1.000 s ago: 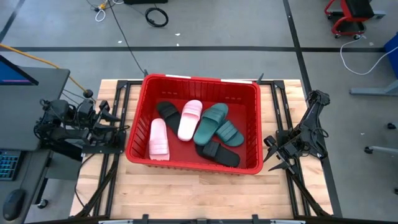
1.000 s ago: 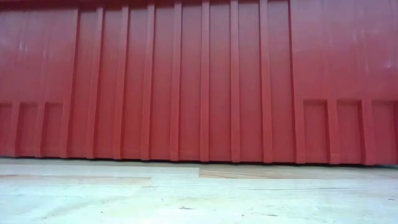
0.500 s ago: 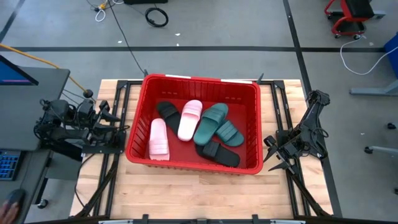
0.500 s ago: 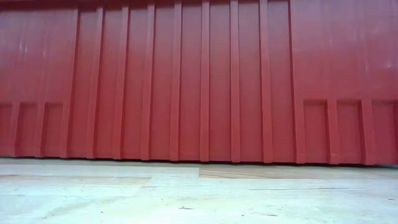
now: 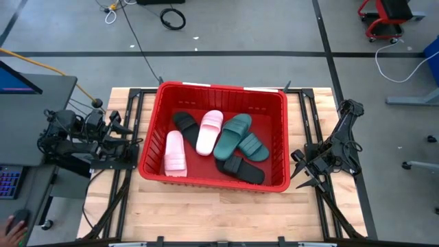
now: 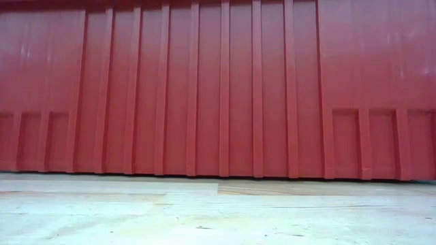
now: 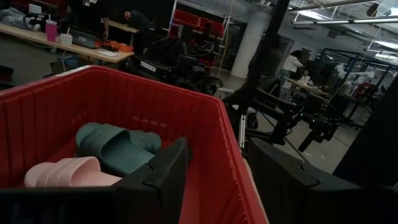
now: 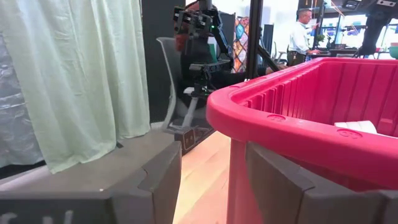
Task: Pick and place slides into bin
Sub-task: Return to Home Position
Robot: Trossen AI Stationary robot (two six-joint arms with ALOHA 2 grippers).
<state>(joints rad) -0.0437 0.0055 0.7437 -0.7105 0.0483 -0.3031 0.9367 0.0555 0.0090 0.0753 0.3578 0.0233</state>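
Note:
The red bin (image 5: 154, 123) stands on the middle of the wooden table. In it lie two pale pink slides (image 5: 175, 152) (image 5: 209, 132), two dark green slides (image 5: 233, 135) (image 5: 252, 146) and two black slides (image 5: 185, 123) (image 5: 241, 169). My left gripper (image 5: 134, 145) rests folded at the table's left edge, open and empty, beside the bin's left wall; its wrist view (image 7: 217, 186) looks over the bin's rim (image 7: 205, 112). My right gripper (image 5: 299, 173) rests at the table's right edge, open and empty, beside the bin's right wall (image 8: 323, 130).
The bin's near wall (image 6: 218, 88) fills the low view. Bare table top (image 5: 219, 213) lies in front of the bin. A desk with a screen and keyboard (image 5: 10, 182) stands left of the table, and a person's hand (image 5: 14, 225) is on it.
A person's hand has come onto the desk at the high view's bottom left corner. The arms, the bin and the slides have kept still.

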